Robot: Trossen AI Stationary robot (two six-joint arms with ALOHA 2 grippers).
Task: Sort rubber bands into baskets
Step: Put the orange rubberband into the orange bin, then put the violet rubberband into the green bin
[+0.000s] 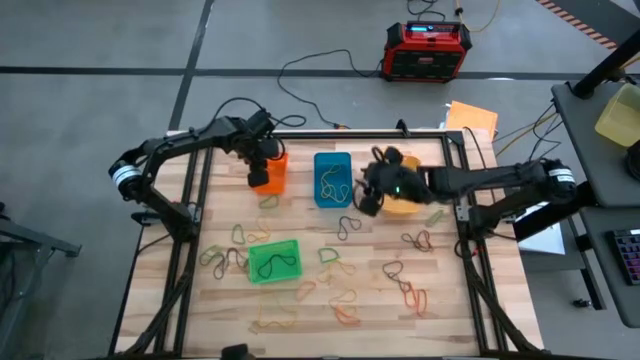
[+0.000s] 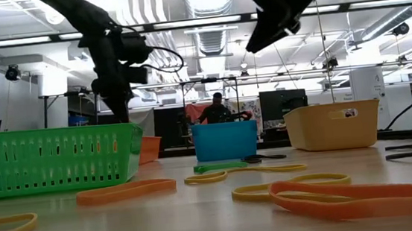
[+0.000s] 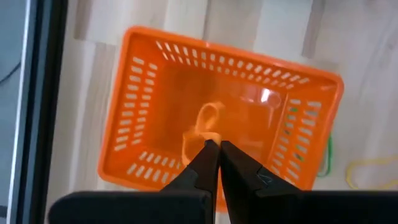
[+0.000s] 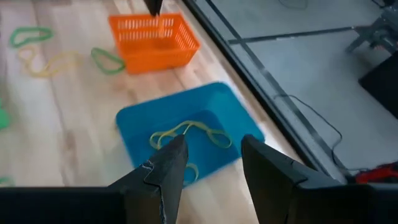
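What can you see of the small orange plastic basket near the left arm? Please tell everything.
The small orange rectangular plastic basket has slotted walls and a solid floor. It stands upright on the wooden table, toward its far left side, left of the blue basket. An orange rubber band hangs over it from the left gripper. The left gripper, shut, hangs above its opening without touching it.

Left claw (image 3: 214, 148) shut, fingertips pressed together directly above orange basket (image 3: 143, 112). Orange rubber band (image 3: 208, 121) hanging from claw over basket. Green band (image 3: 328, 158) and yellow band (image 3: 372, 171) on wooden surface (image 3: 373, 81) beside basket.
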